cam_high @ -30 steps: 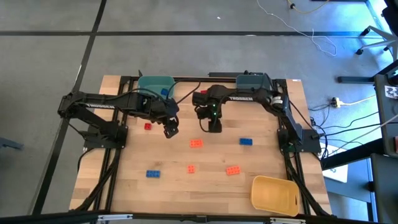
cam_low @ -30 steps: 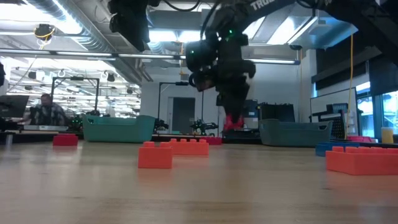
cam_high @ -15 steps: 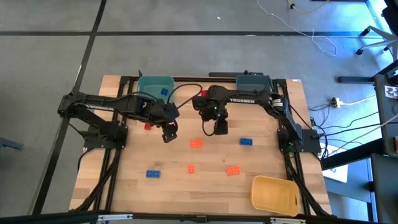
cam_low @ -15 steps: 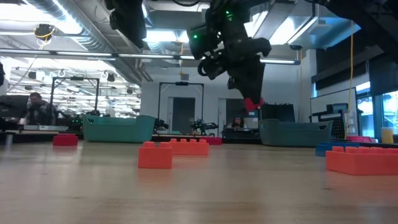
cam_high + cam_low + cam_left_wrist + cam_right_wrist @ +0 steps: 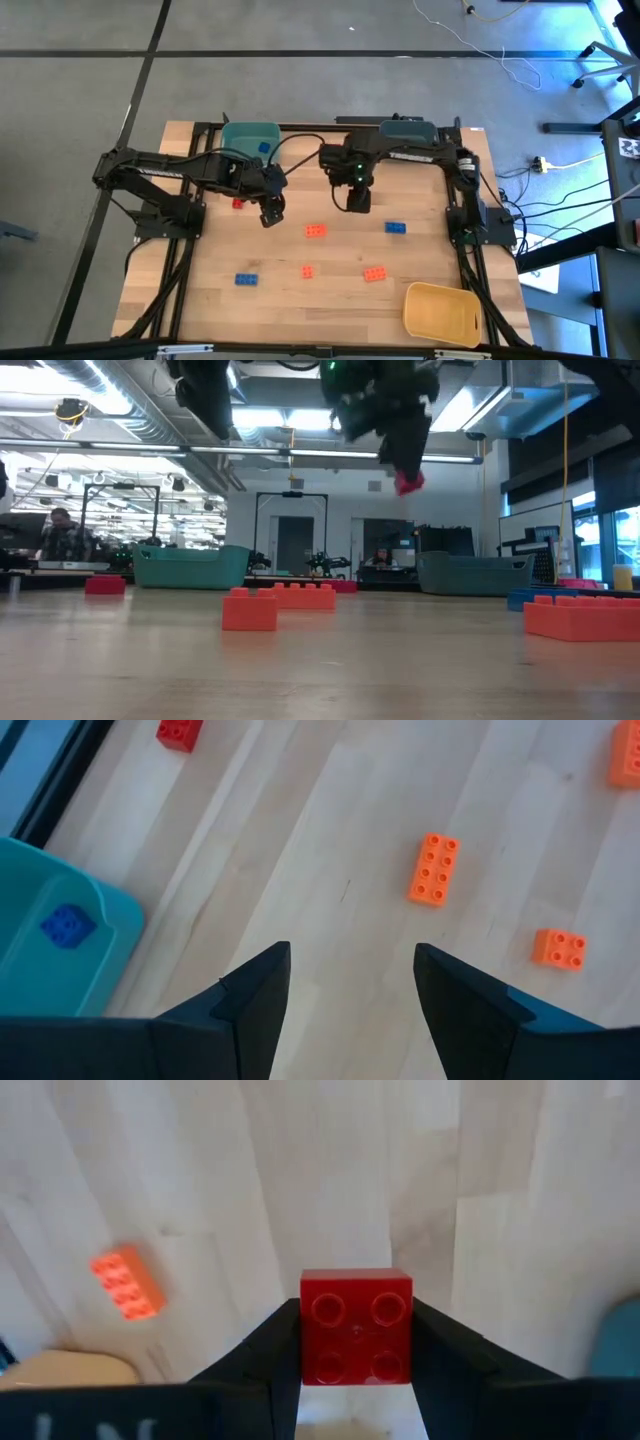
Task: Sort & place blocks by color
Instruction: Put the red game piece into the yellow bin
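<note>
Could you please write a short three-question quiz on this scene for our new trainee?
1. True or false: the right pincer grips a red square block clear of the table.
2. Which bin already holds a blue block? A) teal bin B) yellow bin C) grey-blue bin
3. Fill in: the left pincer is open and holds ____.

Key:
1. True; in the low view it hangs well above the wood.
2. A
3. nothing
</note>
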Robot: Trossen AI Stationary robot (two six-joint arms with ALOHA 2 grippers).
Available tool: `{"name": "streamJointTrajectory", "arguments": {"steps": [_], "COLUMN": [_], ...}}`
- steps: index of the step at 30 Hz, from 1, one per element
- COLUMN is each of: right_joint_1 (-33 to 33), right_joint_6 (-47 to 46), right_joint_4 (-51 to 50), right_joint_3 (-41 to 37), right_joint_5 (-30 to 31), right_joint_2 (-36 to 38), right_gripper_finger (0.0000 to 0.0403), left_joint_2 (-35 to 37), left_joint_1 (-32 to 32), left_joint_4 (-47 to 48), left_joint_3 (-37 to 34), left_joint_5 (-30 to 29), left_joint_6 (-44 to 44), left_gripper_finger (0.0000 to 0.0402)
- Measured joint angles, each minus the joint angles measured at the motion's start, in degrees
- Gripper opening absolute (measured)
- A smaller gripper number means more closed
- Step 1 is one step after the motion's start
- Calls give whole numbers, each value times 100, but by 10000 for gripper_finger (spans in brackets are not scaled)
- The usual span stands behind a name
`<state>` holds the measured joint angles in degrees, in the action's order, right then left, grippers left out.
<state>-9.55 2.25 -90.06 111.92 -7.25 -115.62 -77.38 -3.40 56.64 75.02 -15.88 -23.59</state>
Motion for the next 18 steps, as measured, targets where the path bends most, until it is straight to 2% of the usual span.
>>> {"name": "streamJointTrajectory", "arguments": {"steps": [7, 9, 12, 18], "right_joint_1": [386, 533, 724, 1141], "right_joint_6": [-842, -1202, -1910, -3717], "right_joint_4": [16, 11, 6, -1], "right_joint_3": [-59, -170, -496, -1534], "right_joint_5": [9, 172, 459, 410], "right_joint_2": [856, 1142, 1621, 2573], "right_gripper_finger": [143, 143, 143, 143], "left_joint_2": [-2, 0, -2, 0], "left_joint_1": [0, 0, 0, 0], "left_joint_4": [-64, -75, -84, -486], "left_joint_3": [0, 0, 0, 0], "left_joint_5": [-13, -13, -13, -8], "left_joint_6": [24, 28, 31, 273], "left_gripper_finger": [208, 208, 208, 208]}}
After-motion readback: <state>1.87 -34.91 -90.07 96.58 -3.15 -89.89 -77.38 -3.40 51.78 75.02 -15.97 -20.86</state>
